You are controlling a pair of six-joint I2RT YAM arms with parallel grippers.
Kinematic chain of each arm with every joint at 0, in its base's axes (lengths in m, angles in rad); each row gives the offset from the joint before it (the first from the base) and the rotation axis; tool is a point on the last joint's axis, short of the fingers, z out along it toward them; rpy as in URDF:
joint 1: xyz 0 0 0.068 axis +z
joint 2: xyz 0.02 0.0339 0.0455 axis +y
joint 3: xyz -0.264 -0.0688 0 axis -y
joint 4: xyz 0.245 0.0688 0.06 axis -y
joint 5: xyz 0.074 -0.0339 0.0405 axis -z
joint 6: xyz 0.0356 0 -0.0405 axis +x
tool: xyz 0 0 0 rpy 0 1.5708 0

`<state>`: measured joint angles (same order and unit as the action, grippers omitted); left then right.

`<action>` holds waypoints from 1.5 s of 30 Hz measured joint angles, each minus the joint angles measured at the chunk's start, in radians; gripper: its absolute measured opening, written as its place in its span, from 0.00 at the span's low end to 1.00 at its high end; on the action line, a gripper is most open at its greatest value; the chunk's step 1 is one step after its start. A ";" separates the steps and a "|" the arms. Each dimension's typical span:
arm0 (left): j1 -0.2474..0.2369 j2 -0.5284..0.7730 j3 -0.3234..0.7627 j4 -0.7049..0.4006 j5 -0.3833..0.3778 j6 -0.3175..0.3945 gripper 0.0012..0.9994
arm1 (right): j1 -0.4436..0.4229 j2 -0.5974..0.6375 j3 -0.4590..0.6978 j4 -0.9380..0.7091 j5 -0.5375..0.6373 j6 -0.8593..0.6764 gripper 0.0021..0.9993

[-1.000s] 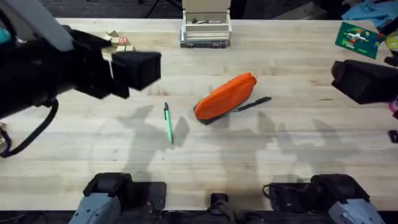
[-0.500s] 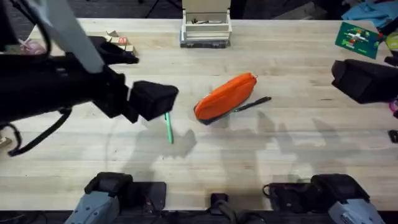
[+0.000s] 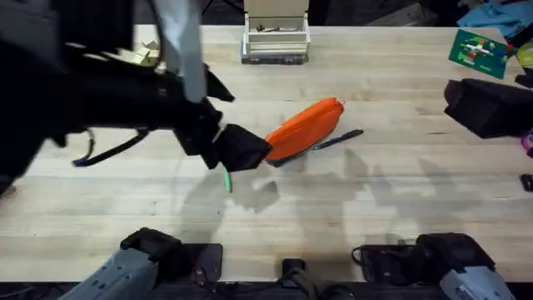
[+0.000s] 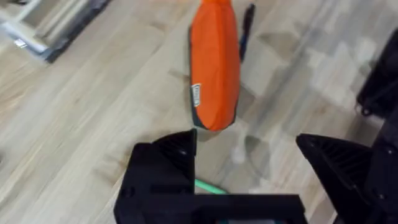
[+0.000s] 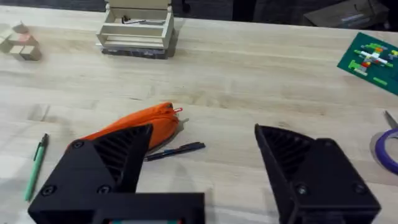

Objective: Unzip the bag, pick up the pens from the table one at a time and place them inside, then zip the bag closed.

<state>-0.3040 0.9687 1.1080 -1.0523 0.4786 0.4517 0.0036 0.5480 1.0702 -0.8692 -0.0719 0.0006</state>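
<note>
Table (image 3: 400,208) first: pale planks, task things grouped a little toward the far edge from the middle. Left arm stretched in from the left edge, big and dark under the overhead camera. Bag (image 3: 303,130) next, orange, lying slantwise, long axis running from the near-left up toward the far-right corner, zipper not yet seen opened. Left gripper (image 4: 249,171) hanging with jaws spread wide, nothing between them, and in the left wrist view the bag's near end sitting just beyond the gap, long axis pointing straight away from the fingers. So bag dead ahead of the left gripper, end-on, close. Right gripper (image 5: 202,174) parked well off by the right edge, also spread and empty, bag and black pen (image 5: 175,150) far in front of it. Left arm plainly the nearer one. Black pen tucked against the bag's right-hand side, roughly parallel to it. Green pen (image 3: 226,179) smallest showing, mostly hidden beneath the left gripper, a short length poking out toward the near edge. Likely next call: a grip on the bag's near end or the zipper pull, pull itself too small to place
</note>
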 joint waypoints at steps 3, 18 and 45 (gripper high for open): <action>-0.047 0.042 0.000 0.000 0.000 0.029 1.00 | 0.000 0.000 0.000 0.000 0.000 0.000 1.00; -0.141 0.284 0.000 0.020 0.000 0.095 0.99 | 0.000 0.000 0.000 0.000 0.000 0.000 1.00; -0.141 0.556 0.000 0.150 -0.003 0.096 1.00 | 0.000 0.000 0.000 0.000 0.000 0.000 1.00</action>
<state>-0.4450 1.5245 1.1080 -0.9019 0.4751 0.5472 0.0036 0.5480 1.0702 -0.8695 -0.0719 0.0006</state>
